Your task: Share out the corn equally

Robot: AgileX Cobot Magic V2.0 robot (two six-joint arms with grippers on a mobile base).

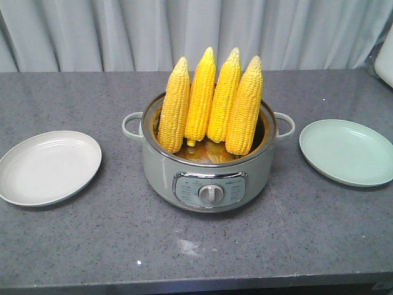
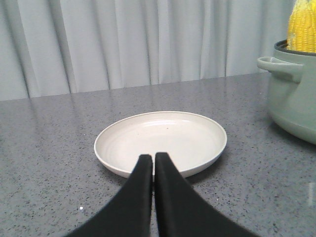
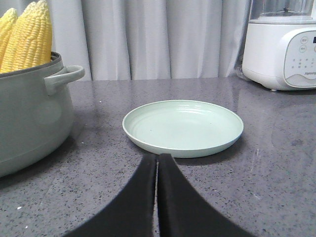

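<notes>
Front-facing camera gave the full layout: all four cobs of corn [image 1: 212, 101] stood on end, tips up, leaning against the back wall of the pale green cooker pot [image 1: 209, 178] in the middle of the grey counter [image 1: 92, 246]. None had gone out yet. A cream plate [image 1: 49, 166] lay to the pot's left and a mint plate [image 1: 347, 152] to its right, both bare. That looked like one plate per arm, so two cobs apiece would be the fair split. On the left wrist view, the left gripper [image 2: 153, 157] sat low in front of the cream plate, jaws pressed together with nothing between them. The right gripper [image 3: 158, 158] mirrored it before the mint plate, jaws likewise closed on nothing. Standing upright, the cobs offered their upper halves clear of the rim, which should suit a side-on pinch. Either arm would first need to spread its jaws and swing toward the pot. Watch that taper, though: a grip too near the tip could slip.
</notes>
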